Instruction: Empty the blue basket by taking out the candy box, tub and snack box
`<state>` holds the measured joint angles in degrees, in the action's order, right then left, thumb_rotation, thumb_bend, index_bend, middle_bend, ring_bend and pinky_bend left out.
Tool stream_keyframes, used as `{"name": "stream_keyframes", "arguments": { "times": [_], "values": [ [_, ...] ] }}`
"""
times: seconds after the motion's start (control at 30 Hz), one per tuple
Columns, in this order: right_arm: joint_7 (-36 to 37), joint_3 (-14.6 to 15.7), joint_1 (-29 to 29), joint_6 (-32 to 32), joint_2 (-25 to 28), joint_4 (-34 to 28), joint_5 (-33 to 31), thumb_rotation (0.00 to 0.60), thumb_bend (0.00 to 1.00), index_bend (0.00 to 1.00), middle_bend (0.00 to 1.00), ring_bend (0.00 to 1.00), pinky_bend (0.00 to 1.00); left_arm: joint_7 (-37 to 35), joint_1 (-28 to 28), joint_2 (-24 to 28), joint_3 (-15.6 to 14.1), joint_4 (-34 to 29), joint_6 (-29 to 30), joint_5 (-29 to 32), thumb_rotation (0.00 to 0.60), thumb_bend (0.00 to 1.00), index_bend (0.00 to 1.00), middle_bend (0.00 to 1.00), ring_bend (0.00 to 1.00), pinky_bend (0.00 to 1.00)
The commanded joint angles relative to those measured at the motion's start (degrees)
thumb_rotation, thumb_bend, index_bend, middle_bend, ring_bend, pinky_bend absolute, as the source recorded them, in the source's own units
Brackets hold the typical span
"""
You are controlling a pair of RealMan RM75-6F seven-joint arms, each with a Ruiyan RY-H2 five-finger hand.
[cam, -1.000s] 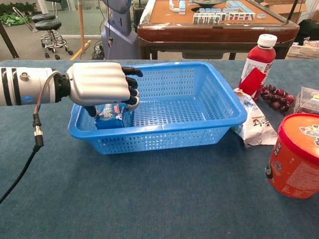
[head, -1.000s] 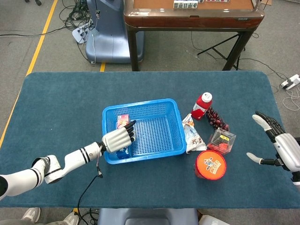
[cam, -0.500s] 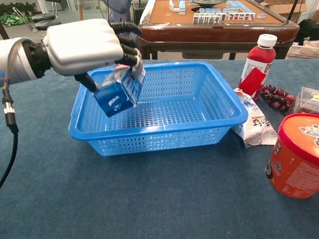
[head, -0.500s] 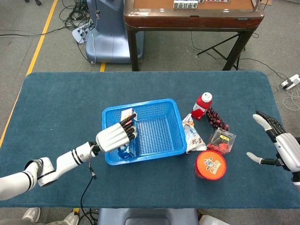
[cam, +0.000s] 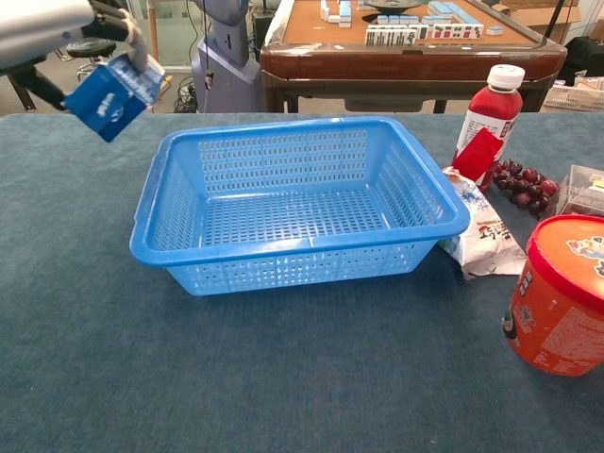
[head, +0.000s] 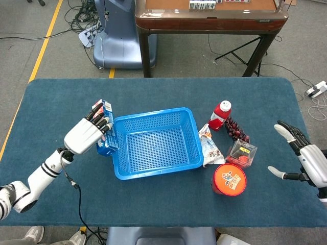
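Head view: a blue snack box (head: 104, 133) is held in the left hand (head: 86, 134), lifted just outside the blue basket's (head: 153, 173) left wall. Nothing is seen inside the basket. An orange tub (head: 229, 179) and clear candy box (head: 241, 153) stand on the tabletop (head: 61, 102) to its right. Near the right edge, the right hand (head: 301, 155) is spread, holding nothing.

Even bright overhead light, both views sharp except for the blurred left hand and box in the chest view; soft shadow under my blue basket (head: 156, 148), slight glare on mahjong table (cam: 311, 42) behind it.
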<state>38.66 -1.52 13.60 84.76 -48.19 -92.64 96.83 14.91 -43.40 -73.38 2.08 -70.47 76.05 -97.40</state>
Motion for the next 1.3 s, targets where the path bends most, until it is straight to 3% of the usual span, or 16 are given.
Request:
{"name": "stream_keyframes", "arguments": {
  "times": [0.03,0.2,0.53,0.63,0.7,0.83,1.03,1.3],
  "values": [
    [0.1,-0.02,0.13,-0.17,-0.19,0.14,0.02,0.6,0.16,0.0,0.02,0.0,0.02,-1.29,1.92,0.54,-1.17,1.7,-0.5,1.33,0.6,0.29,0.54,0.46,0.3,0.08],
    [0.37,-0.14,0.48,-0.35,-0.56,0.51,0.19,0.6,0.16,0.0,0.02,0.0,0.02,0.83,3.86,-0.15,-2.32,5.42,-3.39,3.22,0.6,0.29,0.53,0.46,0.3,0.08],
    [-0.09,-0.05,0.64,-0.84,-0.63,0.49,-0.02,0.6,0.16,0.0,0.02,0.0,0.02,6.74,5.33,-1.52,-3.11,4.32,-11.17,7.72,0.6,0.29,0.48,0.45,0.29,0.08],
    [-0.47,-0.09,0.53,-0.71,-0.33,0.2,-0.18,0.6,0.16,0.0,0.02,0.0,0.02,9.61,5.68,-1.05,-2.39,1.42,-14.34,11.21,0.6,0.29,0.34,0.39,0.24,0.08],
    [-0.75,-0.11,0.46,-0.78,-0.22,0.0,-0.4,0.6,0.16,0.0,0.02,0.0,0.02,12.07,5.82,-0.49,-1.97,-0.67,-15.34,12.71,0.6,0.28,0.2,0.31,0.18,0.08],
    [-0.87,-0.06,0.38,-1.03,-0.33,-0.11,-0.74,0.6,0.16,0.0,0.02,0.0,0.02,15.55,6.73,-0.32,-0.93,-3.82,-15.57,15.77,0.6,0.27,0.07,0.2,0.11,0.08],
    [-1.69,0.72,0.07,-2.24,-0.01,-0.22,-1.02,0.6,0.16,0.0,0.02,0.0,0.02,17.84,8.91,0.47,0.81,-8.07,-12.2,18.68,0.6,0.27,0.03,0.12,0.06,0.08],
    [-9.27,1.34,-1.96,-2.63,-0.09,-1.49,-3.6,0.6,0.21,0.0,0.05,0.0,0.09,7.04,14.64,5.67,4.64,-20.55,-7.71,26.63,0.6,0.27,0.05,0.12,0.06,0.08]
  ]
}}
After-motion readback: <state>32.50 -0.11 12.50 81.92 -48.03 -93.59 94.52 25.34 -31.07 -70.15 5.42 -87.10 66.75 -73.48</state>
